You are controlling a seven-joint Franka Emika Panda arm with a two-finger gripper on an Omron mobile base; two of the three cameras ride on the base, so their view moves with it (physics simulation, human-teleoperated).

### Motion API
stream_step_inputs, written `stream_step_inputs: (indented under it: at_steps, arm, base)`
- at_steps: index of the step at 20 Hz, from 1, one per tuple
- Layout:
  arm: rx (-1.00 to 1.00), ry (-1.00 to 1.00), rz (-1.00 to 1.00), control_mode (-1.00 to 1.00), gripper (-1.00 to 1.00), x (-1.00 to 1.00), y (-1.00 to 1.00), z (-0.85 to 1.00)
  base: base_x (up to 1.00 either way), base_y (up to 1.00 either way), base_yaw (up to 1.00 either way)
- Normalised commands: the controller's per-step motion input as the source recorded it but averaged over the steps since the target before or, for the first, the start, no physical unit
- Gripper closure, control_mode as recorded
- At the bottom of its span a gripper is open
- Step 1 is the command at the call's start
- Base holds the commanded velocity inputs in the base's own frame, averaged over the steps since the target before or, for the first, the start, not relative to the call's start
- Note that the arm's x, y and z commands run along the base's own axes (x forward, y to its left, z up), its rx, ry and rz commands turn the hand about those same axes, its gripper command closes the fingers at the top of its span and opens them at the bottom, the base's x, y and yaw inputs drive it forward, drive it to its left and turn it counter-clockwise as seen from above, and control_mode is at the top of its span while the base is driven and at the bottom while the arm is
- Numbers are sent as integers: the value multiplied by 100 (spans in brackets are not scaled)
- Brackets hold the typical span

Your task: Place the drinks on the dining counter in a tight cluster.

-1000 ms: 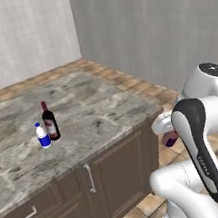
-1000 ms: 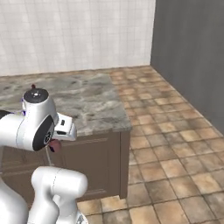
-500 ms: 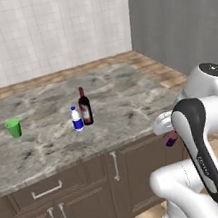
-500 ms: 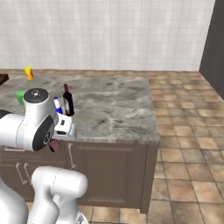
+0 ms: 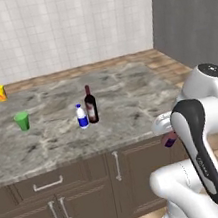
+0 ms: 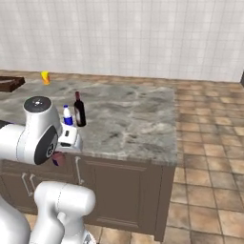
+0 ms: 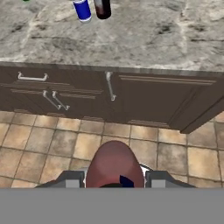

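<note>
Three bottles: a white one [image 5: 82, 116] and a dark wine one [image 5: 90, 104] mid-frame on the worktop [image 5: 130, 102], a reddish-brown one [image 7: 114, 164] at bottom centre. Two cups: green [image 5: 22, 120], yellow-orange [image 5: 0, 92], at left.

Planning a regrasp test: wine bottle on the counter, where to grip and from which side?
Grip the wine bottle on its straight body, below the narrow neck, coming level from its right: it stands upright and the small white bottle sits close on its left. The gripper is currently shut on the reddish-brown bottle.
</note>
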Motion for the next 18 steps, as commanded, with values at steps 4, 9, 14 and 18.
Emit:
stream_step_inputs:
  at_steps: [4,9,14,18]
  arm:
    - [0,0,0,100,100,0,0,0]
    - [0,0,0,100,100,0,0,0]
    - [0,0,0,100,100,0,0,0]
    - [0,0,0,100,100,0,0,0]
  base:
    - [14,-41,0]
    - [48,-18,0]
    - [97,-7,0]
    - [92,-21,0]
